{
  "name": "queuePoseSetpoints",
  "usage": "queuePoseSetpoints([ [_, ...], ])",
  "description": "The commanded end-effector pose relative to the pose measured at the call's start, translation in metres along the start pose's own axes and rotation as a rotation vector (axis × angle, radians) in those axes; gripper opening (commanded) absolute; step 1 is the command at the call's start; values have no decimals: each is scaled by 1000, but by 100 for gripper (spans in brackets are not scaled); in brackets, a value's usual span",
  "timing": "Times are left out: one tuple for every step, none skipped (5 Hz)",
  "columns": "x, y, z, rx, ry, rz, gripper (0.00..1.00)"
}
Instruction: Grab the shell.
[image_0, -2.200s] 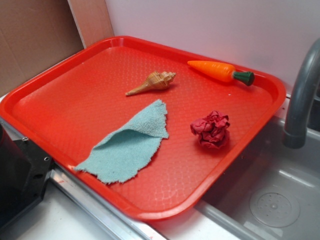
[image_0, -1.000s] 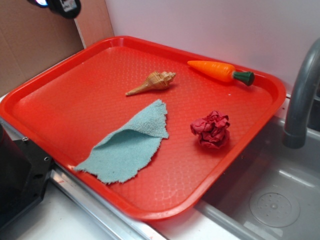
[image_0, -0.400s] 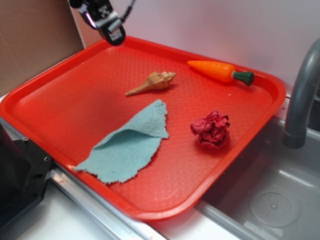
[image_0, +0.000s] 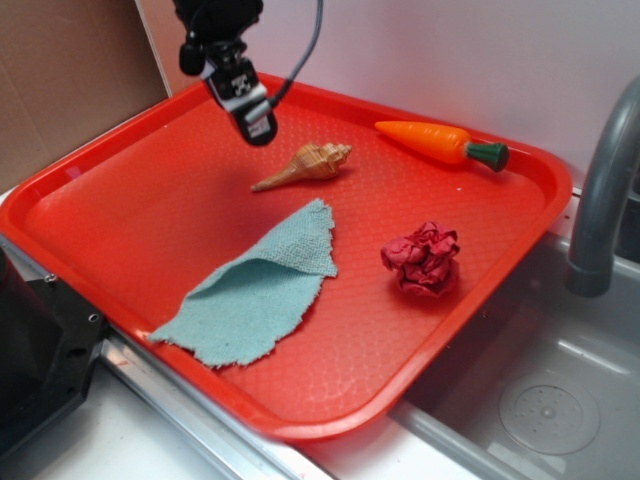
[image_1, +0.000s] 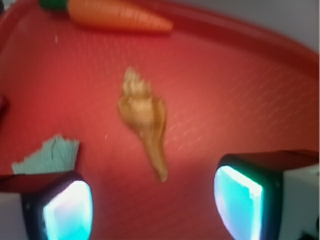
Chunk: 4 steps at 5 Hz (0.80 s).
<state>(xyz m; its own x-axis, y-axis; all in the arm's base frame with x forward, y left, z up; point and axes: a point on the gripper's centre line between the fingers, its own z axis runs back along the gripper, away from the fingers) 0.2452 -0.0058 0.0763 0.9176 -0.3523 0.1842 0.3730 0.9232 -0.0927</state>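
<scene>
The shell (image_0: 310, 163), tan and ribbed with a long thin point, lies on the red tray (image_0: 60, 180) near its back middle. My gripper (image_0: 255, 122) hangs above the tray just left of the shell, clear of it. In the wrist view the shell (image_1: 142, 112) lies ahead of the gripper (image_1: 152, 210), its thin point aimed toward the gap between the two fingers. The jaws stand wide apart, open, with only bare tray between them.
An orange toy carrot (image_0: 440, 142) lies at the tray's back right. A teal cloth (image_0: 260, 285) is spread in front of the shell, and a crumpled red ball (image_0: 422, 258) sits to the right. A grey faucet (image_0: 600, 190) and sink (image_0: 540, 400) lie beyond the tray's right edge.
The gripper has come in from the upper left and moved down and to the right, closer to the shell. The objects on the tray have not moved.
</scene>
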Motion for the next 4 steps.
queuePoseSetpoints([
  [15, -9, -29, 67, 43, -18, 100],
  [18, -4, -39, 70, 64, 1, 100],
  [25, 1, -48, 53, 75, 6, 100],
  [29, 4, -56, 46, 83, 14, 98],
])
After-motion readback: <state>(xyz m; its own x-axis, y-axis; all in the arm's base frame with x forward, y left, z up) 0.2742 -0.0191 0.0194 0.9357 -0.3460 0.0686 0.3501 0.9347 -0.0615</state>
